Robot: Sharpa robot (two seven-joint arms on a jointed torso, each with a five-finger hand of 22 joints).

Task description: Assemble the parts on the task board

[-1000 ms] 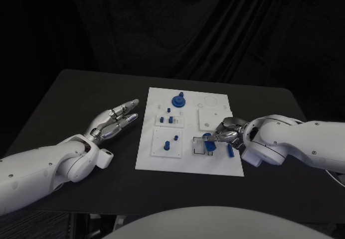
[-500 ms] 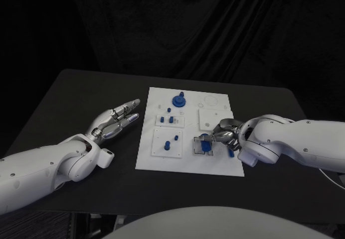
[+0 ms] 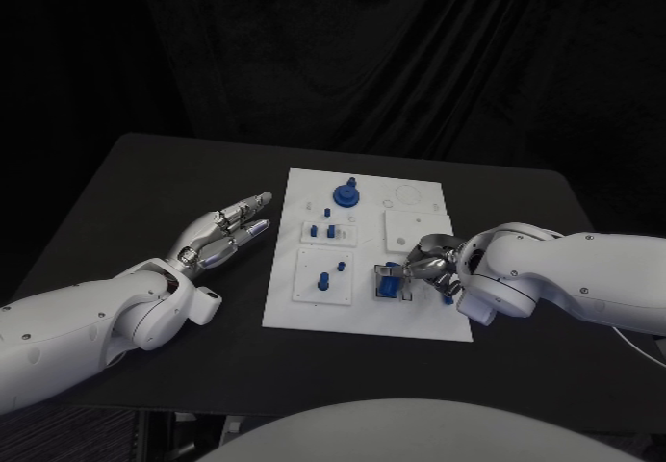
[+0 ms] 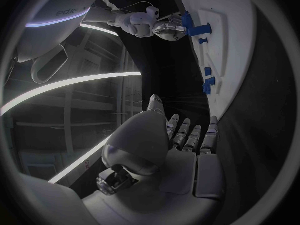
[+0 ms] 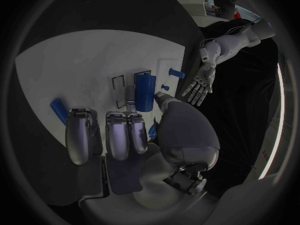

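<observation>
Head view: our left hand (image 3: 226, 231) hovers beside the board (image 3: 368, 313), fingers apart, holding nothing. Our right hand (image 3: 427, 262) pinches a blue block (image 3: 390, 284) over the board.

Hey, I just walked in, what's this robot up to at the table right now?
It is assembling small blue parts on a white task board on a black table. The right hand is at the board's near right area, its fingers by a blue rectangular part at a slotted spot. The left hand hovers open beside the board's left edge, holding nothing. Other blue parts sit elsewhere on the board.
</observation>
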